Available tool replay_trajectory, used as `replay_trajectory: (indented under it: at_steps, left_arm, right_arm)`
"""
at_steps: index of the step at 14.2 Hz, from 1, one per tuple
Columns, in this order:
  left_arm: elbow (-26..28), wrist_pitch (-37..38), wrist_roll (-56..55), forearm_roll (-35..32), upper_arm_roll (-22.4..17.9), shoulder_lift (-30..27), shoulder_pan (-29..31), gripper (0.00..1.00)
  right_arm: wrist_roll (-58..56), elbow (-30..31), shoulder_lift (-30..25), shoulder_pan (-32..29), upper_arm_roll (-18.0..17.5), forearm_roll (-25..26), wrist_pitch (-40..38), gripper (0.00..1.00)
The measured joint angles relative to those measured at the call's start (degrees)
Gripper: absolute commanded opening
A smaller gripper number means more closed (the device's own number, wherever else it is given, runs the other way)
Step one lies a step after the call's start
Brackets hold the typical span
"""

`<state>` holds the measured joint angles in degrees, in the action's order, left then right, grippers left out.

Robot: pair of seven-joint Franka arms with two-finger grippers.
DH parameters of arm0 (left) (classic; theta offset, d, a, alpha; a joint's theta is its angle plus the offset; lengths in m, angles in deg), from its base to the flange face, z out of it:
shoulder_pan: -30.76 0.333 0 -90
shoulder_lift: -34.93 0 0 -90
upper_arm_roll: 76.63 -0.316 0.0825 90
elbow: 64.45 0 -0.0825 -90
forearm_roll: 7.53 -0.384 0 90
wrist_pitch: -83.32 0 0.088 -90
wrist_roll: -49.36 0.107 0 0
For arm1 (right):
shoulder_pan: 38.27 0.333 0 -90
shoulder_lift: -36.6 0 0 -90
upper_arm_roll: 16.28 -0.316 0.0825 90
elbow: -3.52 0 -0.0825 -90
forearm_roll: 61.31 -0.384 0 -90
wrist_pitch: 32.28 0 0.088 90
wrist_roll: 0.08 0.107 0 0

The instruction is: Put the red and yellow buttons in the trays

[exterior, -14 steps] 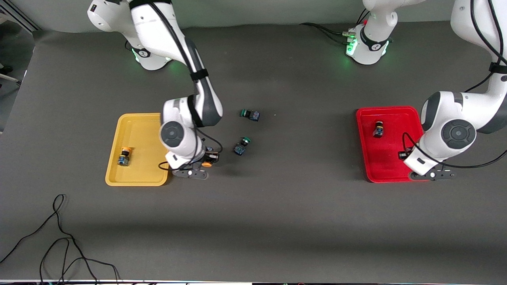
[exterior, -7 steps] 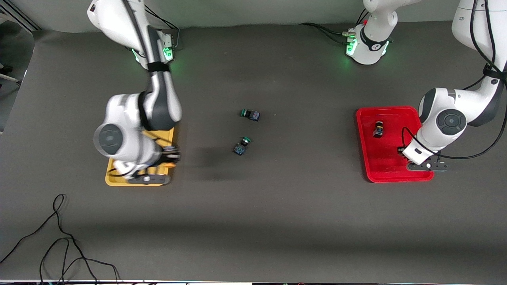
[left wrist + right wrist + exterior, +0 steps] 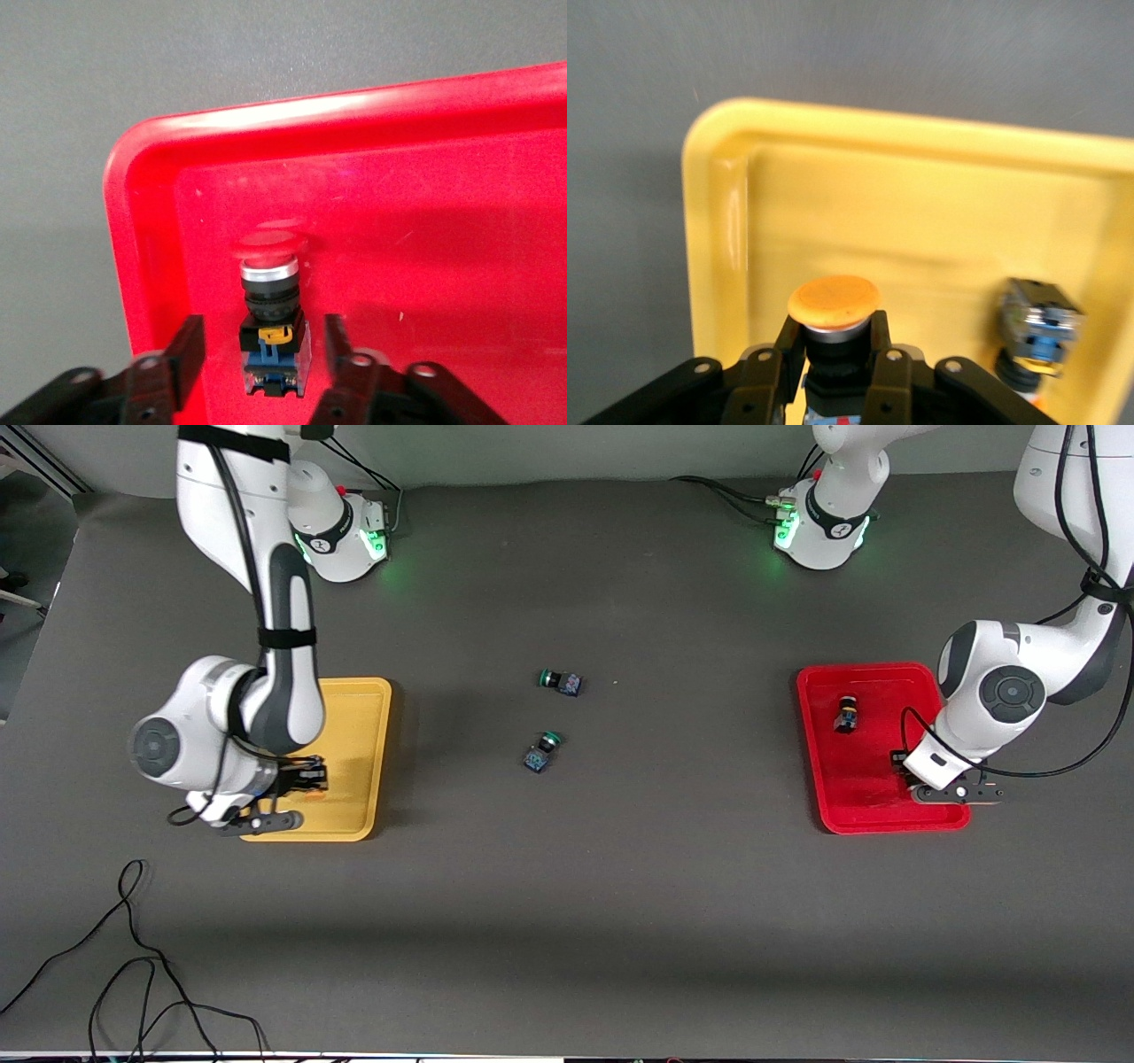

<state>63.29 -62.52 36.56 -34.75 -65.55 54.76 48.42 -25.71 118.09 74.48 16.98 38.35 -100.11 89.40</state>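
Note:
My right gripper (image 3: 297, 779) is shut on a yellow-capped button (image 3: 833, 303) and holds it over the yellow tray (image 3: 359, 726), near a corner of the tray (image 3: 718, 177). A second yellow button (image 3: 1036, 332) lies in that tray; the arm hides it in the front view. My left gripper (image 3: 948, 784) is low over the red tray (image 3: 873, 797). Its fingers (image 3: 188, 345) are open on either side of a red-capped button (image 3: 270, 292) lying in the tray near a corner. Another red button (image 3: 846, 715) lies in the red tray, farther from the front camera.
Two green-capped buttons (image 3: 560, 681) (image 3: 540, 751) lie on the grey table between the trays. A loose black cable (image 3: 133, 957) lies near the front edge at the right arm's end.
My right arm has swung from the table beside the yellow tray to over the tray, carrying the yellow button. My left gripper has shifted a little over the red tray.

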Motion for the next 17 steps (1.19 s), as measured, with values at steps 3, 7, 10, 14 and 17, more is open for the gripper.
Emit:
replay_trajectory:
  at_steps: [3, 7, 10, 14, 17]
  left_arm:
    - [-1.0, 3.2, 0.0, -0.2, 0.7, -2.3, 0.0, 1.0]
    - [-3.5, 13.8, 0.1, 2.9, 4.7, -10.4, -0.2, 1.0]
    - [-11.7, 29.7, 6.8, 15.5, 7.0, -14.7, -0.8, 1.0]
    - [-24.2, 44.9, 11.7, 21.9, 7.1, -15.4, -0.8, 1.0]
    - [-27.7, 49.4, 11.9, 23.1, 7.5, -17.1, -0.9, 1.0]
  right_arm:
    - [0.1, 0.2, 2.1, 0.6, -1.4, -1.4, 1.0, 1.0]
    - [1.0, -2.0, 1.2, 0.7, 0.3, -1.6, 0.1, 1.0]
    - [3.9, -8.2, 0.2, 1.5, 5.7, 0.1, -8.5, 1.0]
    - [11.7, -17.2, -2.8, 6.9, 14.1, 5.7, -18.6, 1.0]
    - [14.5, -19.5, -4.6, 16.0, 23.8, 6.5, -24.3, 1.0]
